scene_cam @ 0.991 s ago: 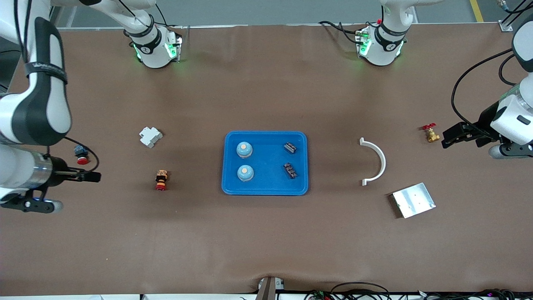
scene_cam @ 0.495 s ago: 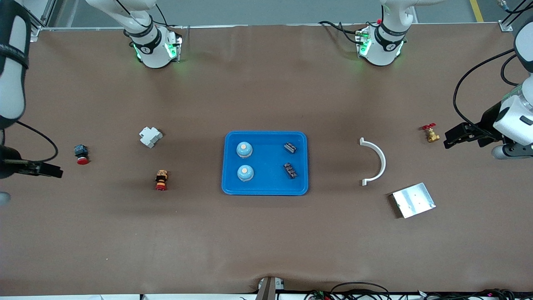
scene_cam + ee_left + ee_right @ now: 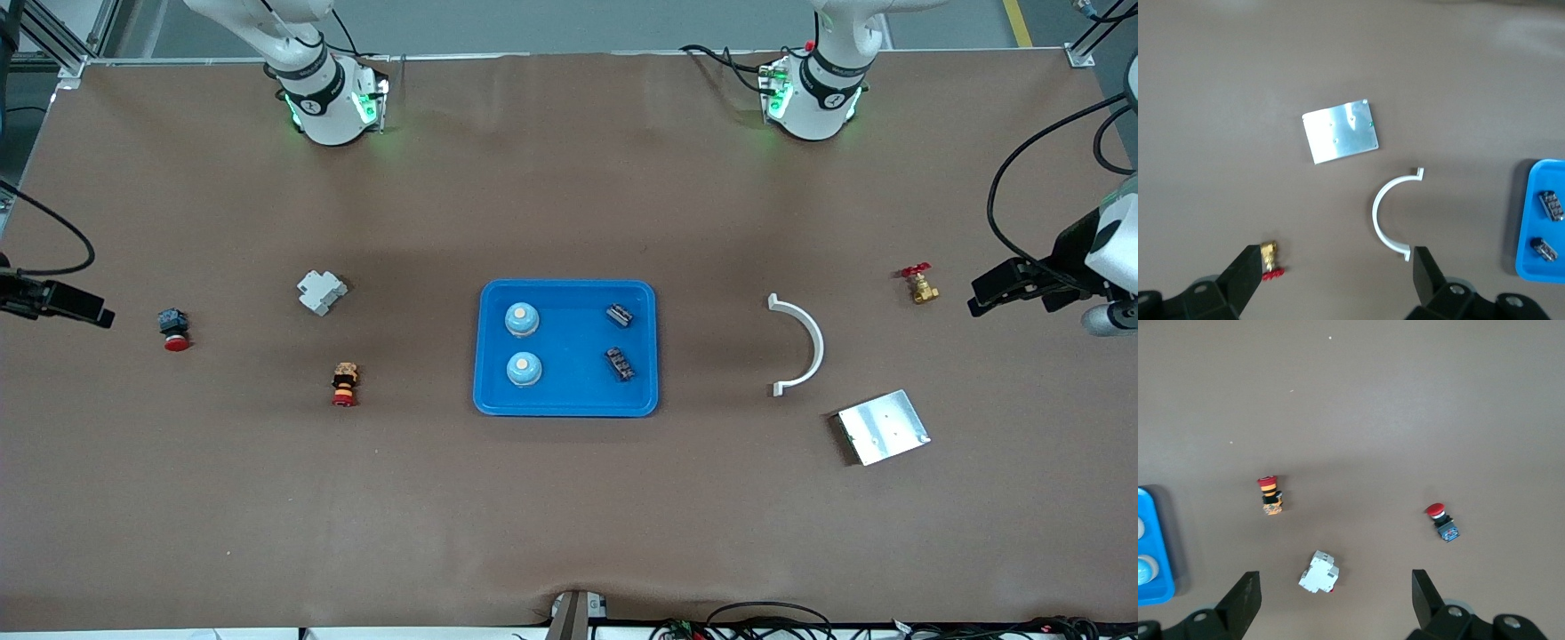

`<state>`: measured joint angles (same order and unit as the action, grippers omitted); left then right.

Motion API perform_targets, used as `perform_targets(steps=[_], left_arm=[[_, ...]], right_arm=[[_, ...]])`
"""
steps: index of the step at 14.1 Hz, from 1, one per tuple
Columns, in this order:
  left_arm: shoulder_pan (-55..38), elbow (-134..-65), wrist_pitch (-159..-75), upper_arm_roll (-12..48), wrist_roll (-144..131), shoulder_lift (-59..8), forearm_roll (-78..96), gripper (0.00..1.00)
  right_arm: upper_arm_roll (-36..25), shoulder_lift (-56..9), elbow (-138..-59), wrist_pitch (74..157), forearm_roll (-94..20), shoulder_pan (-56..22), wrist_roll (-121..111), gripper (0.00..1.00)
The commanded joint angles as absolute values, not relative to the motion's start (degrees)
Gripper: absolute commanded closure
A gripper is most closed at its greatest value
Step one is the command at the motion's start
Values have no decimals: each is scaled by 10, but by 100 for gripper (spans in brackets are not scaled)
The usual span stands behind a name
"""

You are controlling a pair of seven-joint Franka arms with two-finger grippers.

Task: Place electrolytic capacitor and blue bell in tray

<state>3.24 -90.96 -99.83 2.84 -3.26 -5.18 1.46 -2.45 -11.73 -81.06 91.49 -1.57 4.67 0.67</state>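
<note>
The bright-blue tray point(image 3: 569, 396) lies mid-table. In it sit two blue bells point(image 3: 522, 318) point(image 3: 524, 369) on the side toward the right arm's end. Two dark electrolytic capacitors point(image 3: 620, 314) point(image 3: 620, 364) sit on the side toward the left arm's end. The left wrist view shows the tray's rim point(image 3: 1528, 263) and both capacitors point(image 3: 1551, 205) point(image 3: 1545, 249). My left gripper point(image 3: 978, 298) point(image 3: 1336, 260) hangs open and empty over the bare table beside the brass valve. My right gripper point(image 3: 98, 313) point(image 3: 1336, 581) is open and empty over the table's edge at the right arm's end.
At the left arm's end lie a white half-ring point(image 3: 803, 345), a silver plate point(image 3: 882, 427) and a brass valve with a red handle point(image 3: 919, 283). At the right arm's end lie a white breaker point(image 3: 321, 292), a red-and-orange button point(image 3: 344, 383) and a red-capped switch point(image 3: 174, 328).
The right arm has pulled back from the red-capped switch to the table's edge. The left gripper has drawn slightly outward, away from the valve. Nothing on the table moved.
</note>
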Motion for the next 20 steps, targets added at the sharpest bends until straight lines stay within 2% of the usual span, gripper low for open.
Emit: perform_targets(steps=[1,3,20], left_arm=[[38,-877,-923,30,-19,-30,20,0],[35,-882,-886,33,-38,-6,24,0],[37,-875,-886,44,-47,-13,18,0]], right_arm=[[-13,-70,-862,931,-25,58,3,0],[-12,-62,-864,930,-25,57,2,0],[-11,-30,-888,953,11,57,3,0]])
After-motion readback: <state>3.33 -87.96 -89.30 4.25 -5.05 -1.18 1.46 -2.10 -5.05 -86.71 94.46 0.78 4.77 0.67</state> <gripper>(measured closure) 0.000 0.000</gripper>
